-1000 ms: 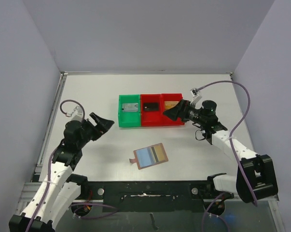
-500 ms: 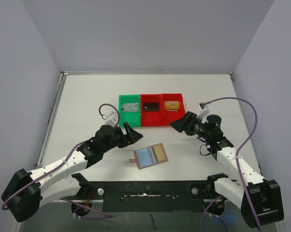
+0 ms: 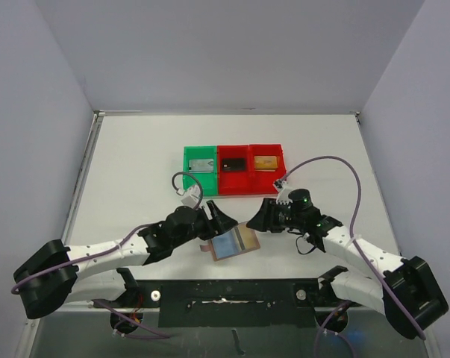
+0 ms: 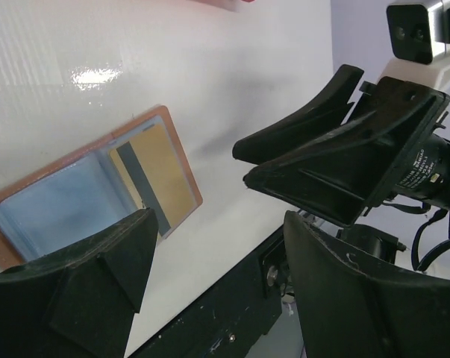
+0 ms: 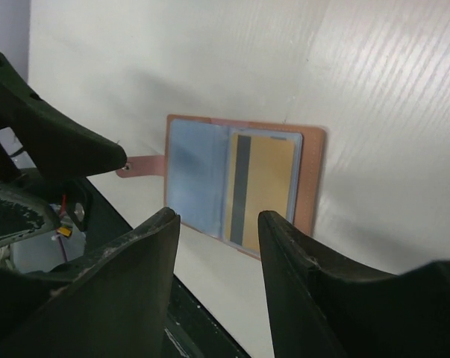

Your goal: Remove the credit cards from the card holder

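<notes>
Card holder [image 3: 234, 242]: lies open and flat near the table's [image 3: 135, 156] front edge, blue lining up, between the two grippers.
Card left inside: a gold card with a dark stripe [image 5: 262, 186] sits in the right-hand pocket.
Left gripper [image 3: 223, 221]: fingers spread and empty, over the holder's left edge.
Right gripper [image 3: 256, 218]: fingers apart and empty, beside the card side.
Good technique: the left should probably pin the blue half while the right pinches the card's edge and slides it out low.
Unclear: which way the pocket opens.
Risk: the unpinned holder may slide or fold.
</notes>
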You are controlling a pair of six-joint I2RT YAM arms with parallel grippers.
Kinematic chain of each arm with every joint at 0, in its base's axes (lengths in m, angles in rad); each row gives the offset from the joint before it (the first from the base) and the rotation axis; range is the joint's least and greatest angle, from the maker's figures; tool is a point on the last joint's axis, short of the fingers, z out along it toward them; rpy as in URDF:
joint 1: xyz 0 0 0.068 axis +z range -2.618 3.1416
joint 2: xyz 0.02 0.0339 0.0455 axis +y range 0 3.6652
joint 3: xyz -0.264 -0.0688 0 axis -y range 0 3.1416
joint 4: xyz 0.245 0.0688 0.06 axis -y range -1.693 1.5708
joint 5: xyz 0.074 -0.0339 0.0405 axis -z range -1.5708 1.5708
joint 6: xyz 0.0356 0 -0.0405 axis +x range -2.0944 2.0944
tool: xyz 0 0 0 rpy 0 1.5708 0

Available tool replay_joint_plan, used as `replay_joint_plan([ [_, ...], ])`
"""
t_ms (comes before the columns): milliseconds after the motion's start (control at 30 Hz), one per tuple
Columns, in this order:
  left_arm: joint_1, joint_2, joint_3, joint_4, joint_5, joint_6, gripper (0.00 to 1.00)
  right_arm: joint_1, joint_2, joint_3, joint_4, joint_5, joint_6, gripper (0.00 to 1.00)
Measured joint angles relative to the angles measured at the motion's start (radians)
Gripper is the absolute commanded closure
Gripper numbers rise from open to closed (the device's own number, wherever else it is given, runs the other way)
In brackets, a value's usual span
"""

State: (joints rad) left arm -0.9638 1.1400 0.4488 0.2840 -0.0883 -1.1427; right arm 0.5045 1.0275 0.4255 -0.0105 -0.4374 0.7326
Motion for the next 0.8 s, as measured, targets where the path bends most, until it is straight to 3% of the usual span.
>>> replay_joint_plan([
  [333,-0.016,0.049,-0.039,0.035,-0.036,-0.044,0.38,0.097,0.204,0.012,-0.007,0.045,-0.019,0.65],
  [800,-0.017,0.098,-0.045,0.057,-0.029,-0.049,0.46,0.101,0.259,0.039,-0.011,0.084,-0.043,0.69],
])
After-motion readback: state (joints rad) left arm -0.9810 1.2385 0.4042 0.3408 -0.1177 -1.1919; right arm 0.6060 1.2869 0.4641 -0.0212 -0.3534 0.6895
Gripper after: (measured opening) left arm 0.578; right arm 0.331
